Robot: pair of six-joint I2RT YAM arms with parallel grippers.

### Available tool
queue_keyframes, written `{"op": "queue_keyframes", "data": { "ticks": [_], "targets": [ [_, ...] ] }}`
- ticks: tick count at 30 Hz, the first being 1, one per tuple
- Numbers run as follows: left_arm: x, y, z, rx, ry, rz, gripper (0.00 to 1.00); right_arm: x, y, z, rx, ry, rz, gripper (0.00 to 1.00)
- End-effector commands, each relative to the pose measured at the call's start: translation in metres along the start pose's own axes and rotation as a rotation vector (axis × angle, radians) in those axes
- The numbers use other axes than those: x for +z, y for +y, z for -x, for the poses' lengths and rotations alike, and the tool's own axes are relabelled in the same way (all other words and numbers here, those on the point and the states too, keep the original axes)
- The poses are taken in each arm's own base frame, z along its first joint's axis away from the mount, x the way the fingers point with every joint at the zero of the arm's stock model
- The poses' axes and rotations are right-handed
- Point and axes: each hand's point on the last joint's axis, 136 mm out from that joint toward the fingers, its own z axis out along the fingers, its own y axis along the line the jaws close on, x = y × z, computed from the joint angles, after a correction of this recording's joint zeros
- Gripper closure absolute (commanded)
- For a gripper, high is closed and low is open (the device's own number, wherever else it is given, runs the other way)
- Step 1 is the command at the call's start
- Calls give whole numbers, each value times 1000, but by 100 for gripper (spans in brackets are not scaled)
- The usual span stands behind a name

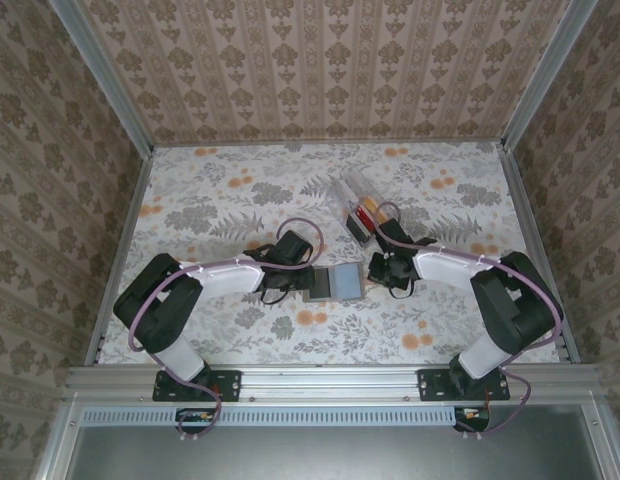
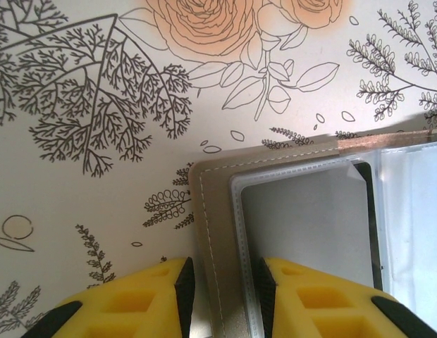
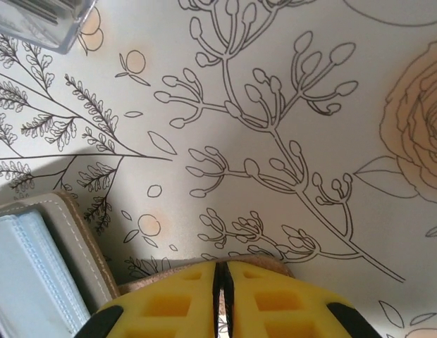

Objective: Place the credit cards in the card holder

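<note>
Two yellow ribbed end effectors: left clamping stitched taupe card holder, right nearly closed.

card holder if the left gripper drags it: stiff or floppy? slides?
The card holder probably flexes at its fold: thin stitched panels, soft clear sleeves. Likely light; lies flat, so no tipping. It may slide easily on the smooth floral table cover.

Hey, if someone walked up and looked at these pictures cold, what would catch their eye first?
Probably the two arms meeting mid-table over the open grey card holder, lying flat on the floral tablecloth. The left claw straddles the holder's stitched edge, while the right claw sits nearly shut just beside the holder. Behind them, a clear box holds red and orange cards.
</note>
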Motion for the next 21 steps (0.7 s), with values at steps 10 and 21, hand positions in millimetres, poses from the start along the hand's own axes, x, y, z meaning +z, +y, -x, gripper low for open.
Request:
{"op": "queue_keyframes", "data": {
  "ticks": [10, 21],
  "targets": [
    [-28, -8, 24, 65, -64, 8, 62, -32, 13, -11, 13, 36, 146, 75],
    [-58, -21, 49, 67, -164, -38, 46, -114, 36, 59, -329, -186, 10, 59]
  ]
}}
